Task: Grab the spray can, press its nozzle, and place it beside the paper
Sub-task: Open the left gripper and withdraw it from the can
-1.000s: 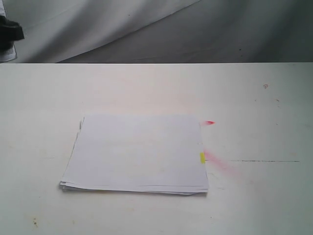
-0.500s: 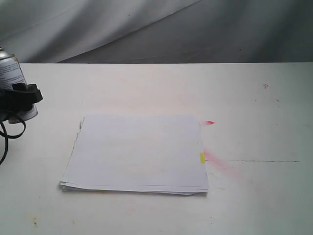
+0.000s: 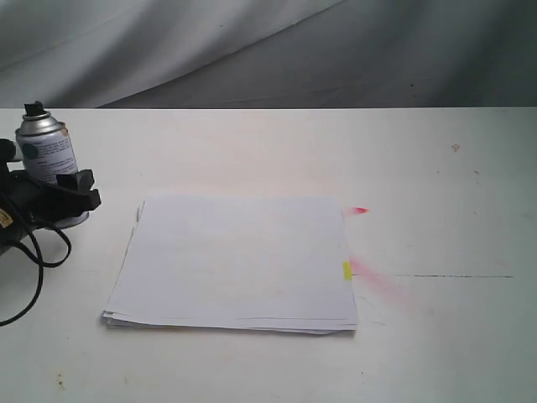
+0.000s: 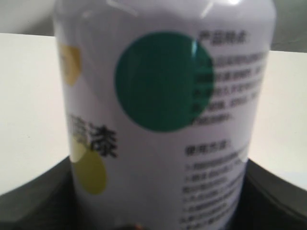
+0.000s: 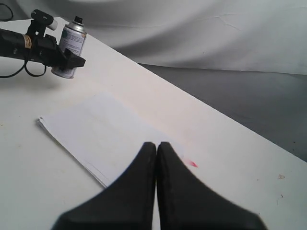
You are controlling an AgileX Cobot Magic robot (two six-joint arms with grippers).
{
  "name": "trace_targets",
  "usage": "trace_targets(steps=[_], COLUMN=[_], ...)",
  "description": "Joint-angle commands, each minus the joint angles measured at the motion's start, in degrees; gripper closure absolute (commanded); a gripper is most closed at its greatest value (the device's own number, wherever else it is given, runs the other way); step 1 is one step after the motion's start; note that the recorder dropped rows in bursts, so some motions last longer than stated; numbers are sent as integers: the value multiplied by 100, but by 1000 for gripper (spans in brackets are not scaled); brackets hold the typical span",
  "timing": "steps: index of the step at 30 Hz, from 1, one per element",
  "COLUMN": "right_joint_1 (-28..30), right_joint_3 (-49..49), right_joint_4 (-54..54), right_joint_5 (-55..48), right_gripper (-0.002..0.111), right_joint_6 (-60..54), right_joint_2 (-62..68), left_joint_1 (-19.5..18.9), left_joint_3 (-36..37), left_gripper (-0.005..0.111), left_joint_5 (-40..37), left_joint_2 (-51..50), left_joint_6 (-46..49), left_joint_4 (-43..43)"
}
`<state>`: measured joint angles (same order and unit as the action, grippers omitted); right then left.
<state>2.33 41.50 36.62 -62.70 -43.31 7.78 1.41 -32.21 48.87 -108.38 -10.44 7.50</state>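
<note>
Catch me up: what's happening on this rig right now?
The left gripper is clamped around a small silver metal spray can with a white dotted label, upright on the left of the white table, clear of the white paper stack. Its black plastic nozzle is not being pressed. The right gripper is shut, empty, away from the can.

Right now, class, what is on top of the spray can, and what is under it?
The spray can is capped by its black nozzle. The left gripper clasps its lower half, covering most of the base; whether it rests on the table cannot be told.
</note>
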Motion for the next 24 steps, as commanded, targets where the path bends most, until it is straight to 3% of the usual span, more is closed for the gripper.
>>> trace_targets(steps=[1,11,24], right_joint_1=[35,35,35], right_joint_3=[-34,-34,-34], right_joint_4=[-5,-5,-5], right_joint_5=[56,56,56], right_gripper=[108,108,108], right_joint_6=[10,10,10], right_joint_2=[-28,-28,-28], left_joint_1=[-13,-13,-13], left_joint_3=[-12,-61,-509], left_gripper=[107,107,107], left_joint_5=[843,1854,1895], left_joint_2=[-333,-1152,-1584], left_joint_6=[172,353,363], left_joint_4=[-13,-13,-13])
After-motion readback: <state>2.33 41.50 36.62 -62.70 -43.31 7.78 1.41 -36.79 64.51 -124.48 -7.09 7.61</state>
